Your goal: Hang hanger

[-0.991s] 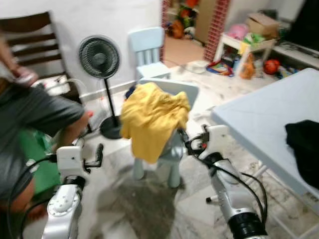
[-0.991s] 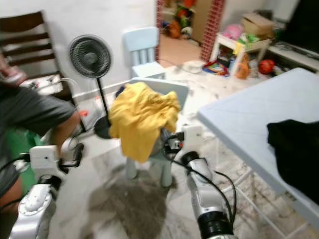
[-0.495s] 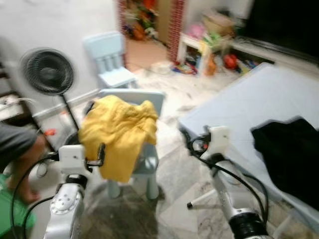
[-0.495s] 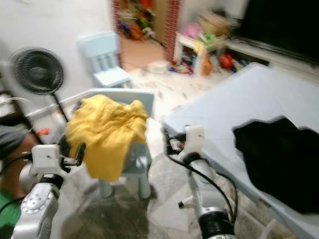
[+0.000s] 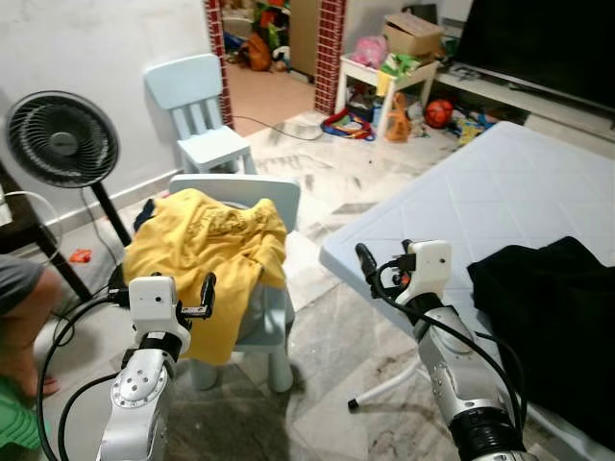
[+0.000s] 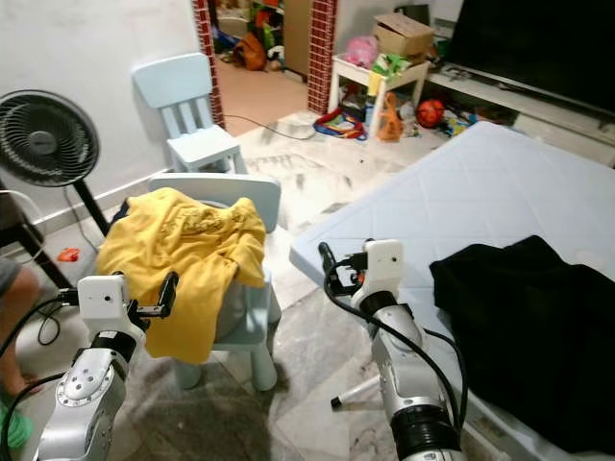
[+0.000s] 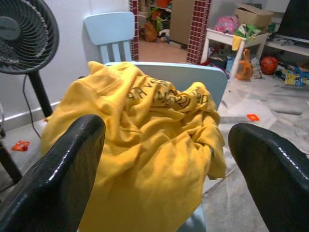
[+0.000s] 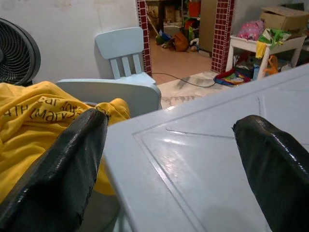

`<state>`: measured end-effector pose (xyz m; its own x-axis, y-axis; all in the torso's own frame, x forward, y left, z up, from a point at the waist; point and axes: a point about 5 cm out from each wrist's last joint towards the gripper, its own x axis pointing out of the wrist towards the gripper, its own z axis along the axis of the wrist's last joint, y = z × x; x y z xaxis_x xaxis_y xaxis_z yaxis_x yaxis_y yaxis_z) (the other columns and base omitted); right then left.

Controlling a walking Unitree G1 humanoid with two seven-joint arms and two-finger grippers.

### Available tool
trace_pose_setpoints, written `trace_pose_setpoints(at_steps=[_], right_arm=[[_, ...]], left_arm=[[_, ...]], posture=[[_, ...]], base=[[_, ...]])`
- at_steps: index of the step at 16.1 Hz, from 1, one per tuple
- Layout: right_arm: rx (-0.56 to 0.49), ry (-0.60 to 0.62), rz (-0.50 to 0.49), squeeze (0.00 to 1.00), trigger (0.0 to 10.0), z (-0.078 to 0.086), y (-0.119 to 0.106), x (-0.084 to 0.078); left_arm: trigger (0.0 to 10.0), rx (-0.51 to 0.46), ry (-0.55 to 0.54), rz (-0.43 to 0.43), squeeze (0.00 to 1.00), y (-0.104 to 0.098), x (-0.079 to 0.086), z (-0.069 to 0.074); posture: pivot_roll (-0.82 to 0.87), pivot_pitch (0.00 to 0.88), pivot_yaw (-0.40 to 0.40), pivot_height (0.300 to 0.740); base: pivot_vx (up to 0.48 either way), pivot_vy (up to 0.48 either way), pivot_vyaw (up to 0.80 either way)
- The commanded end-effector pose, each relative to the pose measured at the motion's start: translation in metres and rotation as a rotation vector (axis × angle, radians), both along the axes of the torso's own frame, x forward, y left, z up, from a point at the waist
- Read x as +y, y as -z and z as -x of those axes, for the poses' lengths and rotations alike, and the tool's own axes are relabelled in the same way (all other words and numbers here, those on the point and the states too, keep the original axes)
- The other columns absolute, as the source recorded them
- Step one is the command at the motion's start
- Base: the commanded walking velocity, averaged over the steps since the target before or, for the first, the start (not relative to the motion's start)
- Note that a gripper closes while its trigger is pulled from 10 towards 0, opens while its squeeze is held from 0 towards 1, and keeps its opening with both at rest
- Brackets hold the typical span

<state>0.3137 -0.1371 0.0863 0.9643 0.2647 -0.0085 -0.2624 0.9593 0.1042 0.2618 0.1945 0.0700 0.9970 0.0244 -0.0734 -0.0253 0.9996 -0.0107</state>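
Over a small blue chair [image 5: 274, 298], yellow shirt [image 5: 207, 254] draped, left end effector [image 7: 159, 169] and right end effector [image 8: 169, 159] both spread apart, empty, black garment [image 5: 557, 317] on white surface [image 5: 500, 202]

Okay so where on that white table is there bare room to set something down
Most of the white table is bare: the whole stretch from its near corner by the right pincer back to its far edge. The black garment covers the near right part. The small chair is crowded, buried under the yellow shirt in front of the left pincer.

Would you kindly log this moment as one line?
left gripper: open, facing yellow shirt on chair | right gripper: open, over white table | black garment: on table
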Motion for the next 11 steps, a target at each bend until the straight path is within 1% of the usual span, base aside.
trace_pose_setpoints(at_steps=[1,2,9,10,11], right_arm=[[-0.003,0.004,-0.002,0.0,10.0,-0.0013,-0.0016,-0.0021],[-0.003,0.004,-0.003,0.0,10.0,-0.0013,-0.0016,-0.002],[-0.001,0.005,-0.003,0.0,10.0,-0.0018,-0.0018,-0.002],[0.0,0.006,-0.003,0.0,10.0,-0.0019,-0.0017,-0.002],[0.0,0.006,-0.003,0.0,10.0,-0.002,-0.0016,-0.0021]], left_arm=[[10.0,0.011,-0.008,-0.009,0.0,0.0008,0.0018,0.0001],[10.0,0.012,-0.008,-0.008,0.0,0.0008,0.0017,0.0],[10.0,0.015,-0.008,0.0,0.0,0.0011,0.002,-0.0008],[10.0,0.015,-0.009,0.001,0.0,0.0011,0.0021,-0.0009],[10.0,0.015,-0.013,0.005,0.0,0.0012,0.0023,-0.0009]], posture=[[-0.04,0.0,-0.02,0.74],[-0.04,0.0,-0.02,0.74],[-0.05,0.0,-0.018,0.74],[-0.05,0.0,-0.018,0.74],[-0.05,0.0,-0.018,0.74]], base=[[0.0,-0.274,0.0],[0.0,-0.277,0.0],[0.0,-0.48,0.0],[0.0,-0.382,0.0],[0.0,0.0,0.0]])
